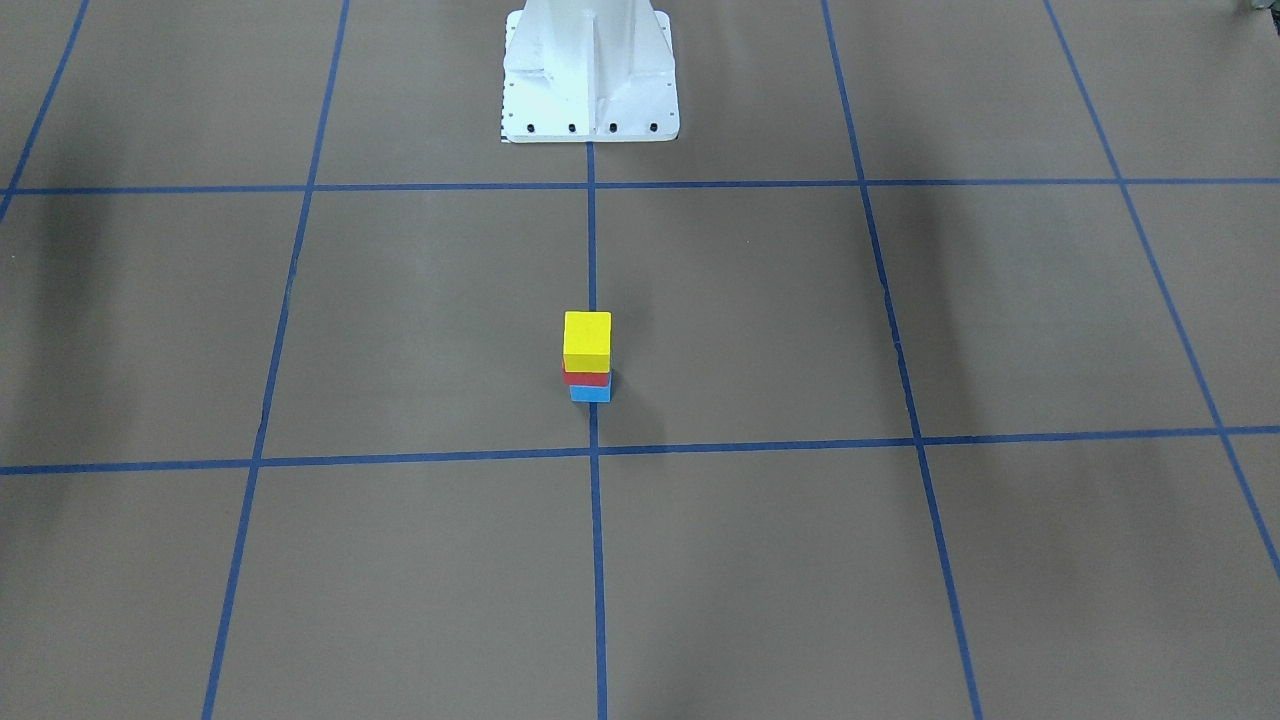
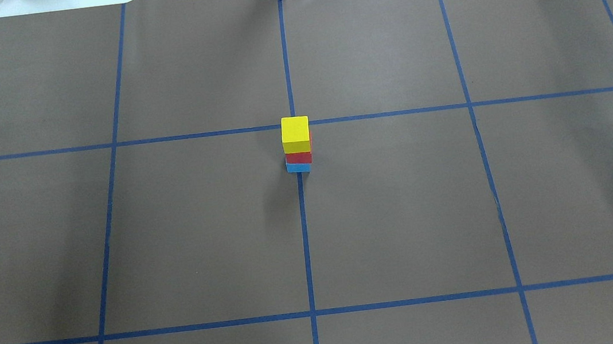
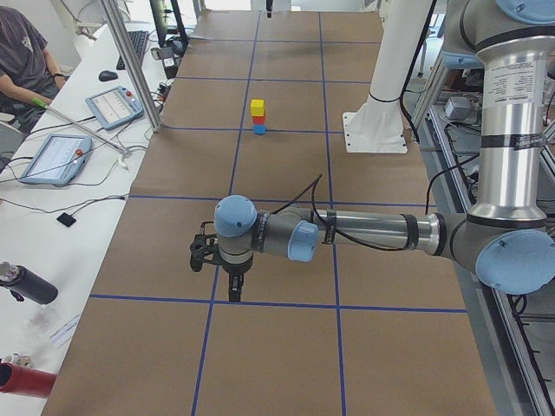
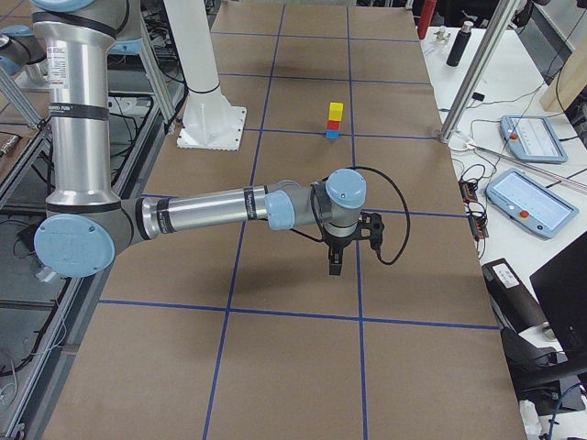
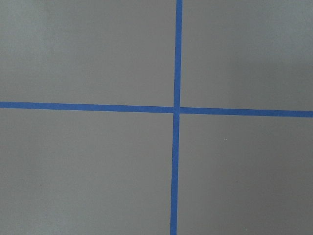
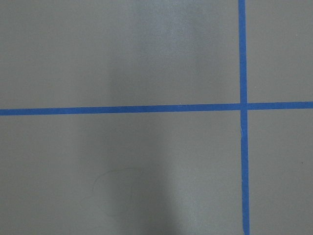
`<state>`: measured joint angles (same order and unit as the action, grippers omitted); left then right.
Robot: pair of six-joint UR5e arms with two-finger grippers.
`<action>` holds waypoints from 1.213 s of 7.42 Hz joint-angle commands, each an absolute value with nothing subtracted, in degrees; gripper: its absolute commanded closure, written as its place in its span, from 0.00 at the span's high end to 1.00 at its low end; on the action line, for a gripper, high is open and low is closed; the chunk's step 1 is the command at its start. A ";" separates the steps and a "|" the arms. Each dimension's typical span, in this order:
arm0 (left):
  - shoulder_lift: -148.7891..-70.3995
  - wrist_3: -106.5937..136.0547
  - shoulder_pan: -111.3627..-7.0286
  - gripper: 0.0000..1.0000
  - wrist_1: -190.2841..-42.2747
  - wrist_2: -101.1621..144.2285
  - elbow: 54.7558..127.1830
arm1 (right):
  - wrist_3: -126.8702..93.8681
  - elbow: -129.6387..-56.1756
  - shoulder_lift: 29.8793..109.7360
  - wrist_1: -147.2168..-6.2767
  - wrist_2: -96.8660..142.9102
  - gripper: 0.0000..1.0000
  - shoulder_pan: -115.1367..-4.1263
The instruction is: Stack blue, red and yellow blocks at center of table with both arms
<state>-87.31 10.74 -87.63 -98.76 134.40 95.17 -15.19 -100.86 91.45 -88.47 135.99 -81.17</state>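
The brown table [image 2: 204, 235] is crossed by blue tape lines [image 2: 305, 241]; a tablet [image 3: 56, 158] and black bottle [image 3: 26, 284] are laid alongside (near a seated operator [image 3: 19, 48]).

Silver arms [image 3: 373, 232] — pale-blue caps [image 3: 234, 215], black left claw [image 3: 233, 295].

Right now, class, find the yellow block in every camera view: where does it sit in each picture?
Front-facing: yellow block at centre, just above middle.
Overhead: yellow block at centre, just above middle.
Exterior left: yellow block upper middle, far off.
Exterior right: yellow block upper middle, right of centre.
Left wrist: absent.
Right wrist: absent.
Shared landmark: white robot base.
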 commanded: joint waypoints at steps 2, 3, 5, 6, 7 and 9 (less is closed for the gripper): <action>-87.89 10.11 -84.82 1.00 -98.53 130.71 95.27 | -2.18 -100.90 90.97 -97.09 131.07 0.99 -83.30; -87.72 10.02 -84.81 1.00 -98.61 130.69 95.10 | -0.89 -101.42 88.97 -101.30 130.87 0.99 -83.93; -87.10 4.45 -84.81 1.00 -98.44 131.13 94.66 | 2.01 -101.69 89.03 -102.13 130.69 0.99 -84.11; -87.10 3.44 -84.81 1.00 -97.74 131.13 94.57 | 1.93 -101.78 89.29 -102.13 130.78 0.99 -84.11; -86.93 3.43 -84.90 1.00 -97.73 131.31 94.92 | 1.93 -101.69 89.30 -102.04 130.78 0.99 -84.11; -86.74 3.78 -84.81 1.00 -98.43 131.22 94.75 | 2.02 -101.43 89.38 -101.69 130.61 0.99 -84.11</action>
